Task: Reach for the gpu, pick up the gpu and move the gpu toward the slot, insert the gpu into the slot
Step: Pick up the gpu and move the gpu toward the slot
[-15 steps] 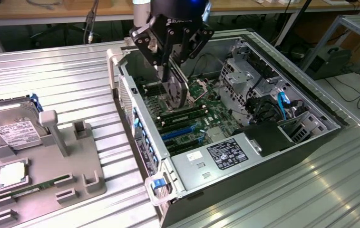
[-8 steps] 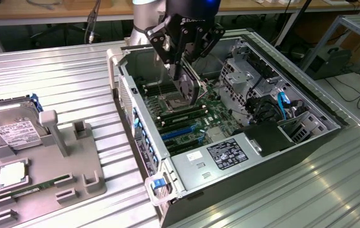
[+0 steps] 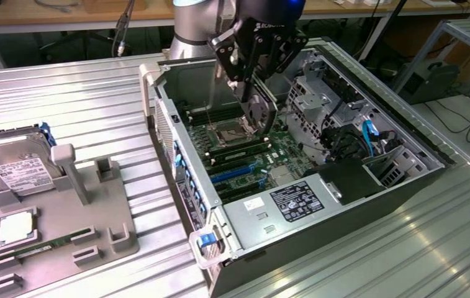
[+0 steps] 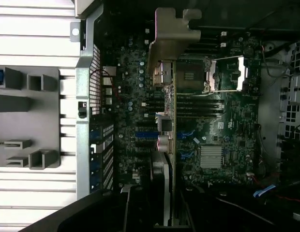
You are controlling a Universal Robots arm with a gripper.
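Gpu held above the open computer case [image 3: 359, 217].
Nearest me, the blue slot [image 3: 236, 172] lay bare on the green motherboard [image 3: 289, 158]. Just beyond and above it hung the gpu [image 3: 261, 118], standing on edge and clear of the board, pinched between the gripper's [image 3: 254, 93] 2 partly closed fingers.

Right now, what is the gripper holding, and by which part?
The gpu, pinched across its upper edge, toward the end away from its silver bracket.
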